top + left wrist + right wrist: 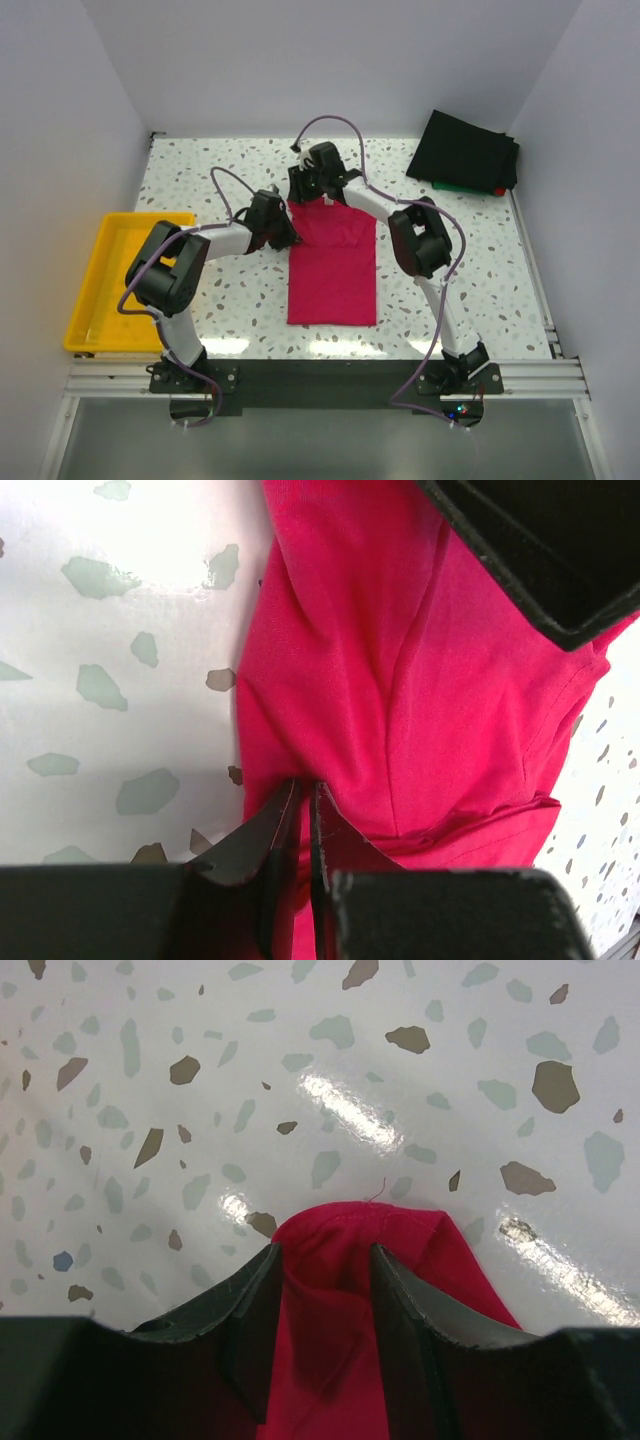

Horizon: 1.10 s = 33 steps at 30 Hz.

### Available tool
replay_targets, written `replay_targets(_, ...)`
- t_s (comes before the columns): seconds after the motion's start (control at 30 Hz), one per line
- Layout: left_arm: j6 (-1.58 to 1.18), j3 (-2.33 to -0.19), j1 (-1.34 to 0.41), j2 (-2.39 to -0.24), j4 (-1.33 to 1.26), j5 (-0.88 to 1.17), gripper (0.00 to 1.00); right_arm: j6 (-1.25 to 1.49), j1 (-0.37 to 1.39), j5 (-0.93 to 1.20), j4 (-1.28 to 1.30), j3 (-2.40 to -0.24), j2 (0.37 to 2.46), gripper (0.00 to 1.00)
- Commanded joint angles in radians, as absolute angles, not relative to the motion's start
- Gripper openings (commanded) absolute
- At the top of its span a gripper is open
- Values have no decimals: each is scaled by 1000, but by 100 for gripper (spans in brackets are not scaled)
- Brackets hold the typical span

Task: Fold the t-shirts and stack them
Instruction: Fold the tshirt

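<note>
A crimson-pink t-shirt lies as a long folded panel mid-table, its neck end farthest from the arm bases. My left gripper is at its upper left edge. In the left wrist view that gripper is shut on a thin fold of the shirt. At the shirt's far end is my right gripper. The right wrist view shows the right gripper part open around a bunched hem of the shirt, which fills the gap between its jaws. Folded black t-shirts lie stacked at the back right, with green and red edges showing beneath.
A yellow tray sits at the left edge of the table. White walls close in the back and sides. A black part of the right arm hangs over the shirt in the left wrist view.
</note>
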State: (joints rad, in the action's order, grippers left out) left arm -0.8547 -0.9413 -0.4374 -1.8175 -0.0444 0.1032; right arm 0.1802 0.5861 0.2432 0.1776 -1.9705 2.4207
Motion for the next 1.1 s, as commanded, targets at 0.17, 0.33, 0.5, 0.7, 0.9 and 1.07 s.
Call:
replay_targets(0.17, -868, -951, -425, -1842, -77, 121, 13, 120, 601, 198, 204, -1964, 2373, 40)
replay_targets(0.33, -865, -953, -422, -1842, -74, 123, 12, 124, 603, 192, 193, -1948, 2358, 25)
replay_targets(0.5, -861, -950, -419, -1842, -66, 120, 12, 141, 601, 164, 184, -1934, 2333, 12)
replay_targets(0.7, -861, -943, -416, -1839, -58, 117, 11, 201, 583, 77, 156, -1901, 2293, 3)
replay_targets(0.9, -859, -936, -414, -1842, -60, 115, 11, 294, 549, 106, 94, -1868, 2272, 2)
replay_targets(1.07, -857, -934, -413, -1847, -60, 115, 11, 377, 525, 158, 34, -1829, 2269, 3)
